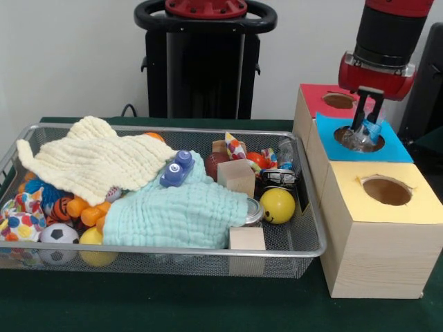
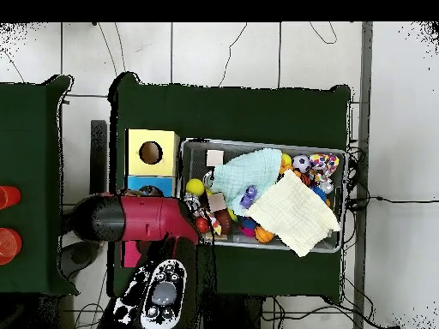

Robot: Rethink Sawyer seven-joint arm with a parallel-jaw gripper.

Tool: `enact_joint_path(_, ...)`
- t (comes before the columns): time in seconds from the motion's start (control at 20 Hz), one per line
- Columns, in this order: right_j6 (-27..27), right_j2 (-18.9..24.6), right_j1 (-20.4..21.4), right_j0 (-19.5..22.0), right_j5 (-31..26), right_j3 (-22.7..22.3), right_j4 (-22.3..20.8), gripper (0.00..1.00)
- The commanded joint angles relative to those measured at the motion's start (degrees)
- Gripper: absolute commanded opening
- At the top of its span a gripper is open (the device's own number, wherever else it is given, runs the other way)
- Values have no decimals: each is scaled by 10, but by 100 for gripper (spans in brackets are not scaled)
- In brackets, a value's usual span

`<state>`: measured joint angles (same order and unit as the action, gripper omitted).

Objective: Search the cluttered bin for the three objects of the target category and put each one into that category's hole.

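Nearest the camera in the front view and well left of the gripper (image 1: 365, 126), a wire mesh bin (image 1: 277, 245) holds the clutter: a soccer ball (image 1: 57, 236), a plain wooden cube (image 1: 246, 238) and a smooth yellow ball (image 1: 277, 205) along the near side. A crinkled mint cloth (image 1: 187, 211) lies over the middle, with a small blue toy car (image 1: 176, 169) on top, its long axis running diagonally up to the right. A cream waffle-textured cloth (image 1: 90, 159) is draped over the bin's left part, and a second wooden block (image 1: 236, 176) sits behind the mint cloth.

Below the gripper and toward the camera is a wooden box with a yellow top (image 1: 387, 190) and a round hole. The gripper hangs straight over the blue-topped box (image 1: 360, 142), its fingers closed on a clear plastic object (image 1: 363, 137) held at the blue hole; its exact shape is hard to tell. Behind it is the red-topped box (image 1: 332, 100).

In the overhead view the red arm (image 2: 141, 218) covers the blue box.
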<state>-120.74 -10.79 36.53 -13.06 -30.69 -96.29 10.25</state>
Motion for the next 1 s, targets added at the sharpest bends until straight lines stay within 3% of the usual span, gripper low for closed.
enact_joint_path(0.05, -65, 13, -47, 22, 25, -40, -24, 0)
enact_joint_path(0.95, -86, 12, -84, 13, 57, -21, -10, 0)
enact_joint_path(1.0, -89, 6, -86, 8, 67, -19, -12, 100)
